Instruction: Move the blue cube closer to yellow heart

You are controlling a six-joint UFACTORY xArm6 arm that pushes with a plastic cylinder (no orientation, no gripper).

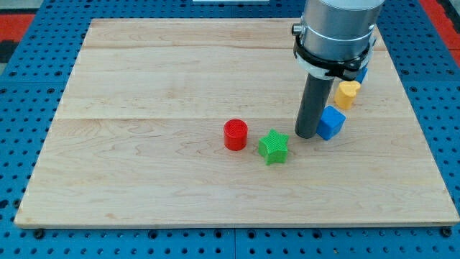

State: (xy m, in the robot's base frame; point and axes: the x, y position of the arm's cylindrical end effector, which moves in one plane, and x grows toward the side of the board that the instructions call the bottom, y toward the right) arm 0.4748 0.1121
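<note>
The blue cube [332, 122] sits on the wooden board at the view's right of centre. The yellow heart [348, 93] lies just above and to the right of it, a small gap between them. My tip [307, 135] rests on the board right at the blue cube's left side, touching or nearly touching it. The rod and the arm's grey body rise above it toward the view's top.
A green star [273, 147] lies just left and below my tip. A red cylinder [235, 134] stands left of the star. Another blue block [363, 73] peeks out behind the arm, above the yellow heart. The board's right edge [420, 137] runs close by.
</note>
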